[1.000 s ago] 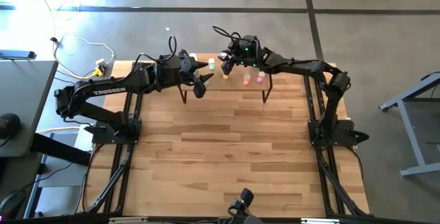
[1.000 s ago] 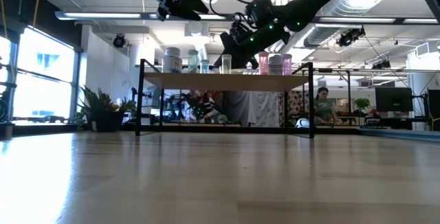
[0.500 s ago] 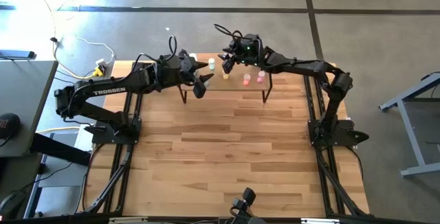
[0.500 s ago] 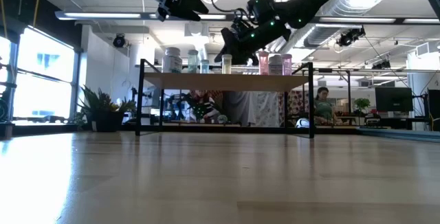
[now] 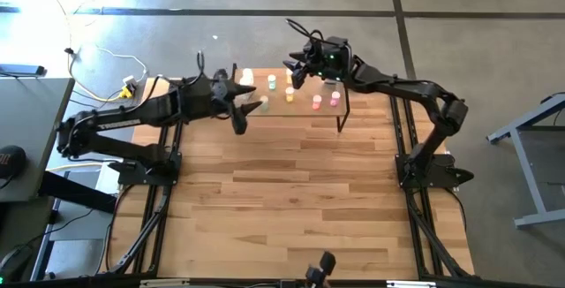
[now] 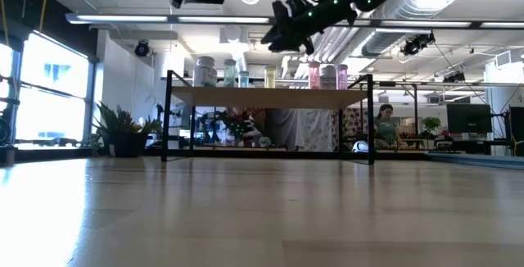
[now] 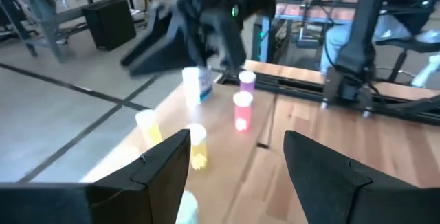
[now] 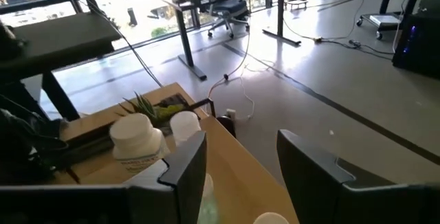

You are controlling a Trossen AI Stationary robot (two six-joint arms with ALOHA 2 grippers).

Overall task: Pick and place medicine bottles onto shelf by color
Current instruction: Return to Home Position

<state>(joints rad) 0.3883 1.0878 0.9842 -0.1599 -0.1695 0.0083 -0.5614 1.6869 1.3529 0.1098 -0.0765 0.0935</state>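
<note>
Several medicine bottles stand upright on the shelf, which sits at the far edge of the table. White ones are at the end by the left tool, yellow ones mid-shelf, and pink ones toward the other end. The left tool hangs open and empty above the shelf's front corner. The right tool, also spread and empty, hovers above the shelf's middle.

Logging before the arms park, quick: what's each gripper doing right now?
Left gripper: open, nothing between the fingers.
Right gripper: open, nothing between the fingers.
</note>
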